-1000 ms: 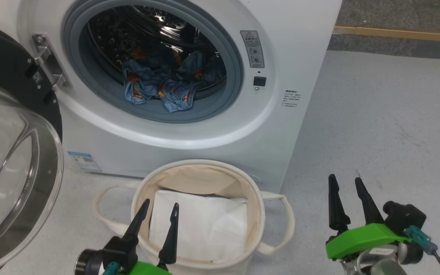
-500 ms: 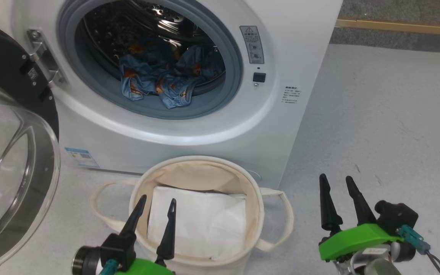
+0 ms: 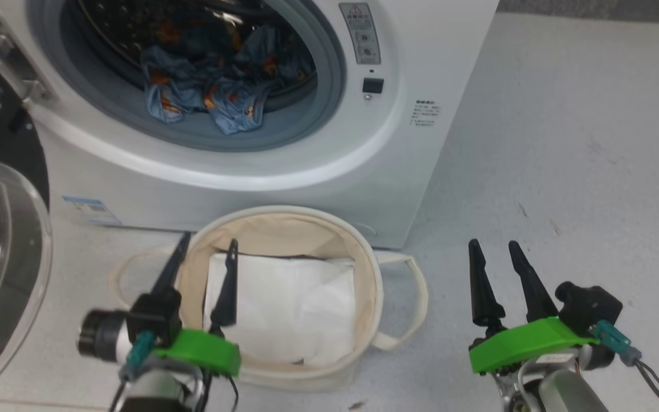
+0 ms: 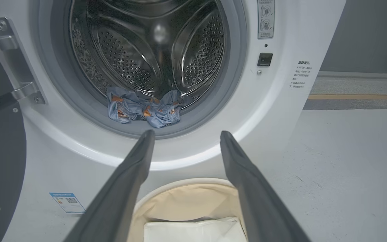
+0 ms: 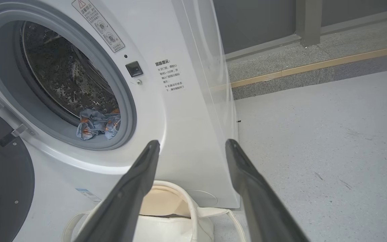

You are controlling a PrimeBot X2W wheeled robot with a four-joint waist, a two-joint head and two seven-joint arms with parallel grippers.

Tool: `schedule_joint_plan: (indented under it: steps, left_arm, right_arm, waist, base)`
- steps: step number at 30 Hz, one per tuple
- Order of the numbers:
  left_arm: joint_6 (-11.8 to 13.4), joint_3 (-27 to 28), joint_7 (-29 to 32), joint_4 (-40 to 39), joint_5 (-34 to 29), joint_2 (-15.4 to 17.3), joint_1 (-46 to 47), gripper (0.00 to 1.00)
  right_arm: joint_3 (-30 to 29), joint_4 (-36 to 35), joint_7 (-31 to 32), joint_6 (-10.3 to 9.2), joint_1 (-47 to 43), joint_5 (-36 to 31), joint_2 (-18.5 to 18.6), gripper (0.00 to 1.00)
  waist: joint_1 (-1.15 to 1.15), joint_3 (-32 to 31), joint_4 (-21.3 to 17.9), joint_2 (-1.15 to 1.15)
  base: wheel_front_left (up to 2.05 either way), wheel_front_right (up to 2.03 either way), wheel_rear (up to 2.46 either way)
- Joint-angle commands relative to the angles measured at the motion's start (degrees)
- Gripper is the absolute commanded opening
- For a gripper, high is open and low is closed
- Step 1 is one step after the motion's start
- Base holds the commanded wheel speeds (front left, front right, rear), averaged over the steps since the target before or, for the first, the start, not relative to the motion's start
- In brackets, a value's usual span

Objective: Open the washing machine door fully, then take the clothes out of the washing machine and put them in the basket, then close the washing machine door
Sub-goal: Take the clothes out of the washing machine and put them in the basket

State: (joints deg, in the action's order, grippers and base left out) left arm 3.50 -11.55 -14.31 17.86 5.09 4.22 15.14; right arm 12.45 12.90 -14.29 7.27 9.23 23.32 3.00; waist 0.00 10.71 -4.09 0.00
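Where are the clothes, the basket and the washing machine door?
clothes [image 4: 144, 109]: left wrist view, middle of the crumpled blue bundle at the drum's front.
basket [image 3: 272, 234]: head view, bare inner canvas wall at the far side.
washing machine door [image 5: 12, 181]: right wrist view, on the black ring.

The washing machine door [image 3: 3, 257], left of the left gripper [image 3: 209, 239], is cut by the head view's left edge, so its full ring and glass bowl cannot be seen. The washing machine [image 3: 249, 197], ahead of both grippers, loses its top to the upper edge. The clothes [image 3: 209, 97] lie partly in the drum's shadow; the number of pieces cannot be told. The left gripper's fingers [image 3: 227, 286] cover part of the white sheet [image 3: 301, 309] in the basket [image 3: 284, 212], and the sheet hides the basket's bottom. Print on the warning sticker [image 3: 360, 33] and blue label [image 3: 90, 210] is too small to read.
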Motion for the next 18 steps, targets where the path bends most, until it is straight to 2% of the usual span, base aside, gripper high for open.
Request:
schedule_joint_plan:
  steps: [1, 8, 18]
  left_arm:
    - [0.1, 2.4, -0.7, -1.2, -0.6, 1.3, 3.1, 1.0]
    - [1.6, 3.9, -0.4, 4.3, -3.4, 5.1, 15.5, 1.0]
    - [3.6, 4.6, 5.4, 12.4, -7.4, 10.7, 35.1, 1.0]
  right_arm:
    - [1.6, -2.3, -0.7, 0.22, 1.9, 0.5, -0.1, 1.0]
    - [2.7, -4.6, -0.7, 0.22, 4.8, 1.1, -0.1, 1.0]
    - [4.8, -6.4, -0.7, 0.22, 9.3, 4.1, -0.1, 1.0]
  waist:
    - [0.0, 2.0, -0.9, 0.0]
    - [0.0, 10.2, -3.1, 0.0]
    - [0.0, 19.8, -6.8, 0.0]
  base:
    - [0.0, 0.0, 0.0]
    - [0.0, 0.0, 0.0]
    - [0.0, 0.0, 0.0]
